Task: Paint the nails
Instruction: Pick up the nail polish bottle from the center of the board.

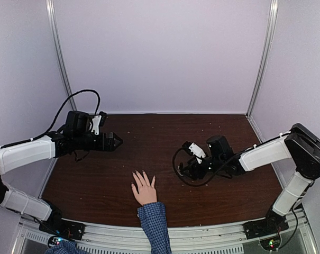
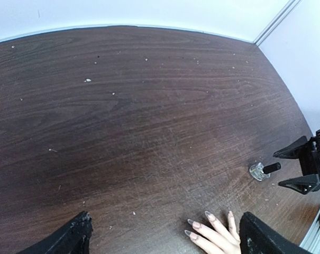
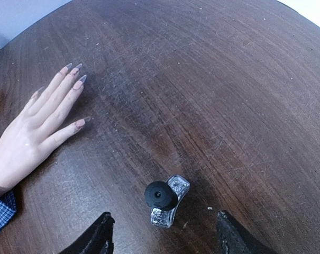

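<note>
on the surface (image 1: pixel 202 132), nails (image 3: pixel 82 79) lie spread for paint; right gripper (image 3: pixel 163 216), partly open, faces the polish bottle (image 3: pixel 161 196); left gripper (image 2: pixel 165 218) wide open.

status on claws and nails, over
Left claw open, holding nothing. Right claw open above capped polish bottle, not gripping. Nails on flat hand, clear of both claws. No obstruction seen.

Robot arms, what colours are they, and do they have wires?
Both the left robot arm and the right robot arm have smooth white shells with chunky black joints. Loose black cables loop beside each wrist. The black two-finger left claw and right claw end in pointed tips, each with a small white part behind.
</note>
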`<move>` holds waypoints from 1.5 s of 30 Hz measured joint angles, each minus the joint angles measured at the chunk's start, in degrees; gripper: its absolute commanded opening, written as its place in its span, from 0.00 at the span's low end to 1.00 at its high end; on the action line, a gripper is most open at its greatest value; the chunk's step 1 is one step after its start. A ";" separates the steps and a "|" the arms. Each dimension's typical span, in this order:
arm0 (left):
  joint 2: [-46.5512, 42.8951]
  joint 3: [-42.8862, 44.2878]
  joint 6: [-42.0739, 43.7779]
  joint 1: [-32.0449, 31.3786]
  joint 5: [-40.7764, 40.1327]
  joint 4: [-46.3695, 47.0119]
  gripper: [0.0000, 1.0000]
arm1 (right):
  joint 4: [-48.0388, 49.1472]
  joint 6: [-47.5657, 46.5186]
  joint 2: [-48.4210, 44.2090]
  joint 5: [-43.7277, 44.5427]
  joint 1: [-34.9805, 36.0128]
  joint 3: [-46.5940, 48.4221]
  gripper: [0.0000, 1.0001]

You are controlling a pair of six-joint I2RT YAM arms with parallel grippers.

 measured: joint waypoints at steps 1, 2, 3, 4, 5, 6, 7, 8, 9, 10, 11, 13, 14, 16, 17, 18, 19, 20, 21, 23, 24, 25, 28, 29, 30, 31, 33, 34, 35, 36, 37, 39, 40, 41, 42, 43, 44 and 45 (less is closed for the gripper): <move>0.00 0.00 0.00 0.00 0.26 0.28 0.98 | 0.87 0.02 0.37 0.02 0.00 -0.42 0.62; 0.00 0.00 0.09 0.00 0.74 0.70 0.98 | 1.99 0.07 0.90 0.02 -0.02 -1.01 0.61; 0.11 0.00 0.31 0.00 1.38 1.14 0.98 | 2.86 0.24 1.36 0.02 -0.02 -1.49 0.59; 0.35 0.04 0.66 -0.07 2.10 1.44 0.98 | 3.61 0.31 1.86 0.00 0.02 -1.95 0.58; 0.83 0.26 1.14 -0.26 2.75 1.49 0.98 | 4.46 0.57 2.47 0.02 0.13 -2.54 0.56; 1.62 0.68 1.73 -0.68 3.39 1.46 0.98 | 5.11 0.59 2.89 0.00 0.20 -2.89 0.55; 2.64 1.25 2.38 -1.33 3.93 1.42 0.98 | 5.75 0.74 3.34 0.00 0.22 -3.15 0.53; 3.65 1.79 2.99 -2.08 4.39 1.44 0.98 | 6.34 0.81 3.80 0.00 0.24 -3.30 0.50; 4.63 2.29 3.56 -2.86 4.96 1.46 0.98 | 7.04 0.98 4.24 0.02 0.24 -3.34 0.47; 5.46 2.75 3.98 -3.50 5.33 1.46 0.98 | 7.69 1.09 4.66 0.04 0.24 -3.39 0.44; 6.19 3.06 4.33 -4.04 5.90 1.55 0.97 | 8.44 1.18 5.07 0.07 0.24 -3.39 0.42; 7.30 3.30 4.79 -4.81 7.17 2.14 0.98 | 10.08 1.55 5.97 0.35 0.26 -3.41 0.39; 7.85 3.43 4.90 -4.98 7.76 2.40 0.97 | 11.02 1.79 6.47 0.50 0.26 -3.52 0.38; 9.01 3.93 5.05 -5.16 8.68 2.58 0.98 | 12.31 1.95 7.10 0.72 0.33 -3.85 0.37; 9.42 4.13 5.07 -5.25 9.03 2.71 0.98 | 12.66 1.92 7.37 0.85 0.35 -3.96 0.36; 9.70 4.24 5.09 -5.25 9.31 2.78 0.98 | 13.03 1.92 7.74 0.94 0.42 -4.00 0.36; 9.86 4.37 5.09 -5.25 9.53 2.80 0.98 | 13.31 1.92 8.07 0.98 0.44 -4.00 0.36; 9.99 4.52 5.09 -5.27 9.77 2.80 0.98 | 13.51 1.90 8.28 1.07 0.48 -4.00 0.36; 10.01 4.68 5.14 -5.27 9.94 2.86 0.98 | 13.86 1.84 8.63 1.11 0.52 -4.00 0.36; 9.99 4.85 5.22 -5.35 10.23 3.30 0.97 | 14.29 1.73 9.31 1.22 0.63 -4.00 0.36; 10.01 4.85 5.27 -5.35 10.38 3.74 0.98 | 14.49 1.70 9.64 1.29 0.68 -4.00 0.36; 10.01 4.85 5.27 -5.38 10.54 4.02 0.98 | 14.99 1.53 9.90 1.36 0.72 -3.96 0.36; 10.05 4.87 5.31 -5.51 11.26 4.52 0.98 | 16.06 1.42 10.51 1.46 0.87 -3.91 0.36; 10.19 4.87 5.35 -5.60 11.45 4.68 0.98 | 16.48 1.31 10.73 1.51 0.87 -3.87 0.34; 10.23 4.87 5.42 -5.64 11.56 4.83 0.97 | 16.74 1.29 10.91 1.51 0.87 -3.80 0.32; 10.32 4.87 5.49 -5.77 11.67 4.96 0.98 | 17.05 1.25 11.21 1.51 0.87 -3.67 0.28; 10.34 4.87 5.68 -6.01 11.87 5.11 0.98 | 17.57 0.94 11.82 1.55 0.87 -3.23 0.23; 10.36 4.87 5.84 -6.14 12.00 5.22 0.98 | 17.62 0.66 12.02 1.57 0.87 -2.99 0.20; 10.36 4.87 5.92 -6.25 12.15 5.31 0.98 | 17.55 0.55 12.24 1.62 0.87 -2.69 0.17; 10.36 4.87 6.08 -6.29 12.41 5.33 0.98 | 17.38 0.33 12.33 1.57 0.90 -2.49 0.15; 10.36 4.87 6.16 -6.36 12.63 5.33 0.98 | 17.16 0.31 12.35 1.46 0.90 -2.38 0.14; 10.36 4.83 6.47 -6.36 13.05 5.53 0.98 | 16.50 0.02 12.22 0.92 0.90 -2.10 0.11; 10.34 4.70 6.64 -6.36 13.38 5.92 0.98 | 15.54 0.13 11.93 0.26 0.90 -1.92 0.11; 10.23 4.35 6.91 -6.36 13.88 6.75 0.98 | 14.45 0.02 11.34 -0.44 0.92 -1.81 0.10; 10.05 4.04 7.13 -6.36 14.23 7.34 0.98 | 13.14 -0.02 10.54 -1.29 0.96 -1.77 0.10; 9.75 3.58 7.43 -6.38 14.64 7.87 0.98 | 11.39 -0.02 9.29 -2.58 0.98 -1.75 0.10; 9.38 3.02 7.74 -6.38 15.30 8.59 0.98 | 9.22 -0.02 7.34 -4.09 1.09 -1.70 0.09; 9.01 2.56 8.11 -6.38 15.96 9.09 0.98 | 7.45 -0.02 5.44 -5.57 1.16 -1.53 0.09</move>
